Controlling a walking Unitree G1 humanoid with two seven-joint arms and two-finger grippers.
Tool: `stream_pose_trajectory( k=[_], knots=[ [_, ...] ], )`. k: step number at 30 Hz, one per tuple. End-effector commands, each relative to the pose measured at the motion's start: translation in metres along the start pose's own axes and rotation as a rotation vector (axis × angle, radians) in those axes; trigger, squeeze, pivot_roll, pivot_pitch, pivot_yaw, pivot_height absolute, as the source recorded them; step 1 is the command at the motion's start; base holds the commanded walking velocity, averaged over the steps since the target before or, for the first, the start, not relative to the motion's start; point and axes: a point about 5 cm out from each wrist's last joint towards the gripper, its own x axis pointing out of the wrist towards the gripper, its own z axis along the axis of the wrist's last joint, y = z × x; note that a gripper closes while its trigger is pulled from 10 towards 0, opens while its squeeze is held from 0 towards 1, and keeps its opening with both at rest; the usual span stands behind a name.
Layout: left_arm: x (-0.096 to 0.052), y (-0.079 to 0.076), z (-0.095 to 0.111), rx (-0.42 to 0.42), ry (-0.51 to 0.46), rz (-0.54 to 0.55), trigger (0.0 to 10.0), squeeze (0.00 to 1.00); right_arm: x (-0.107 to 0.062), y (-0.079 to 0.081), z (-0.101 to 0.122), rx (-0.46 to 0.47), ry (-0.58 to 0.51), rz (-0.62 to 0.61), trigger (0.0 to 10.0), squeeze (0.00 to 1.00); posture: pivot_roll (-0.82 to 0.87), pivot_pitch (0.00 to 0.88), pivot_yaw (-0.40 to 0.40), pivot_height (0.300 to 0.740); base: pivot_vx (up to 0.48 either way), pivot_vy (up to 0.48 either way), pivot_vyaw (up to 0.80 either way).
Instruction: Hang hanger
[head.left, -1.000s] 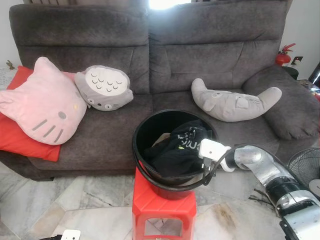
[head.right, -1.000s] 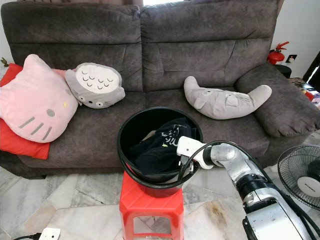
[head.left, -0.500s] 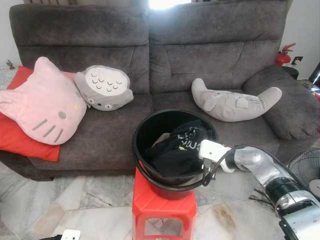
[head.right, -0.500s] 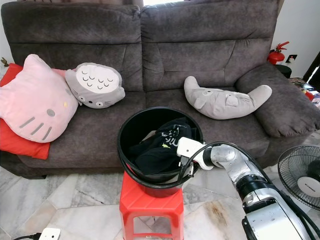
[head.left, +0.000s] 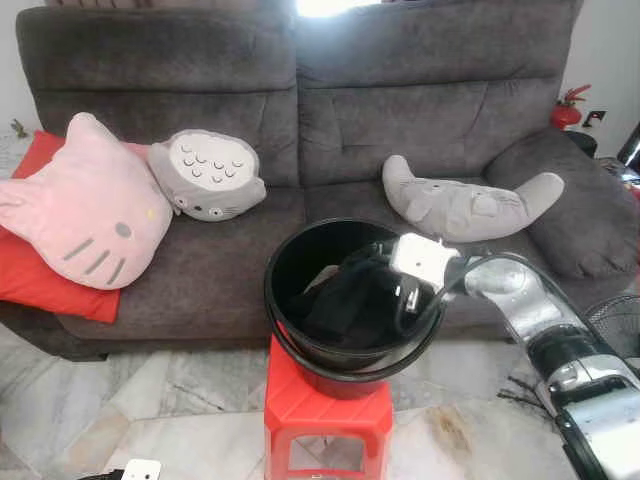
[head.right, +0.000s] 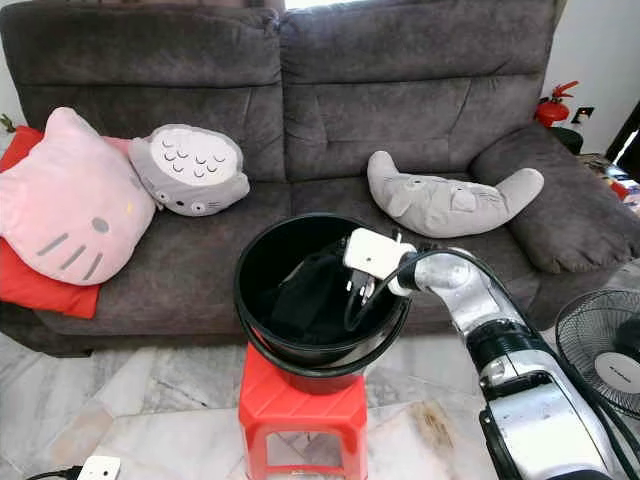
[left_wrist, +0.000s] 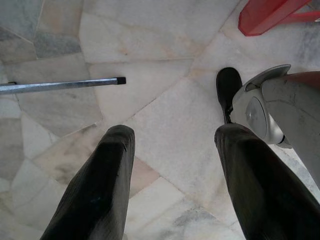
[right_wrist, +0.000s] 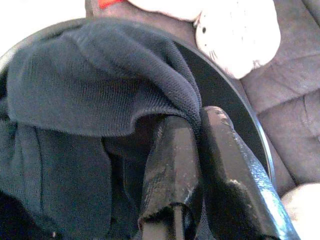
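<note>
Right tool (right_wrist: 192, 150) is down inside the round black plastic bucket (head.left: 290, 330) on the red stool (head.left: 300, 410), fingers pinched tight on a fold of dark knit garment (right_wrist: 95, 85). Can't spot a hanger.

no readable text, no labels

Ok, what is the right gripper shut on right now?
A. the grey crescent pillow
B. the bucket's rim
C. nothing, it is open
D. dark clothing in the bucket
D: the right gripper pinches a fold of the dark clothing inside the black bucket.
</note>
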Motion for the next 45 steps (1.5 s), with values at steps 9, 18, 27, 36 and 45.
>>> stream_pose_trajectory(
  k=[9,18,27,36,45],
  knots=[
    [0.0,0.0,-0.003,-0.011,0.012,0.004,10.0,0.0,0.0,-0.014,0.031,-0.082,-0.115,0.008,0.0,0.0,-0.09,0.0,0.008,0.719,0.0,0.0,0.0],
    [0.0,-0.001,-0.003,-0.014,0.01,0.002,10.0,0.0,-0.001,-0.012,0.053,-0.113,-0.205,0.098,0.0,0.0,-0.09,0.0,0.006,0.719,0.0,0.0,0.0],
    [0.0,-0.001,-0.003,-0.011,0.013,0.0,10.0,0.0,-0.004,0.01,0.058,-0.08,-0.21,0.291,0.0,0.0,-0.09,0.0,0.008,0.719,0.0,0.0,0.0],
    [0.0,0.0,-0.004,-0.006,0.015,0.001,10.0,0.0,-0.01,0.03,0.053,-0.047,-0.165,0.428,0.0,0.0,-0.09,0.0,0.013,0.719,0.0,0.0,0.0],
    [0.0,0.0,-0.004,0.0,0.015,0.001,10.0,0.0,-0.014,0.049,0.042,-0.008,-0.085,0.521,0.0,0.0,-0.1,0.0,0.018,0.719,0.0,0.0,0.0]
  ],
)
